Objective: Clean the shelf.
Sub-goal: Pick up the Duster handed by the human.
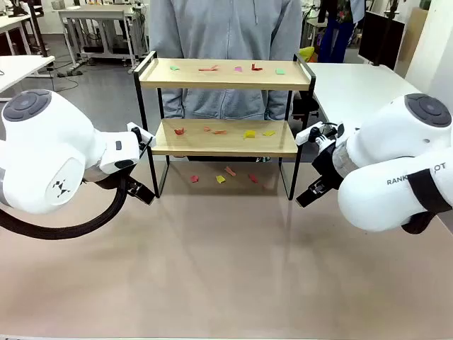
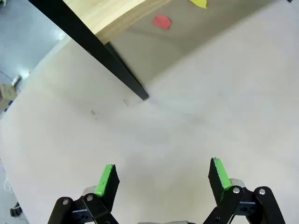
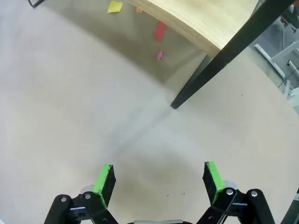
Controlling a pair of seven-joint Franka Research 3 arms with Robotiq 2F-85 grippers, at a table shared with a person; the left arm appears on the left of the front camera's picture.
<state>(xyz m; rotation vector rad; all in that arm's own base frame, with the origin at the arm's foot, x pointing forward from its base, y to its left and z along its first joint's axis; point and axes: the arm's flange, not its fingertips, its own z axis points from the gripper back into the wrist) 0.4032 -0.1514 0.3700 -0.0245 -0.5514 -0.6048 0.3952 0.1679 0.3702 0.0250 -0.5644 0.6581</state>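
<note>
1. The shelf (image 1: pixel 226 83) stands at the far middle of the bench (image 1: pixel 226 269), with a person in a grey top (image 1: pixel 226 35) right behind it. Coloured paper scraps lie on the top board (image 1: pixel 209 69), on the lower board (image 1: pixel 249 133) and on the bench underneath (image 1: pixel 230 171).
2. The left gripper (image 2: pixel 162 165) is spread wide with nothing between its green pads, and it hovers over bare bench near the shelf's leg (image 2: pixel 117 70).
3. The right gripper (image 3: pixel 159 165) is the same, wide apart and empty, beside the opposite leg (image 3: pixel 219 60).
4. I see two risks. The frame looks light, so a nudge on a leg could shove it toward the person. The scraps lie flat and thin, so the pads may slide over them or flick them away.
5. The raised side rails would probably block any sideways sweep.
6. The front view gives both boards and the person, and the grippers show at the ends of the bulky arms. The wrist views show the pads plainly and look under the lower board.
</note>
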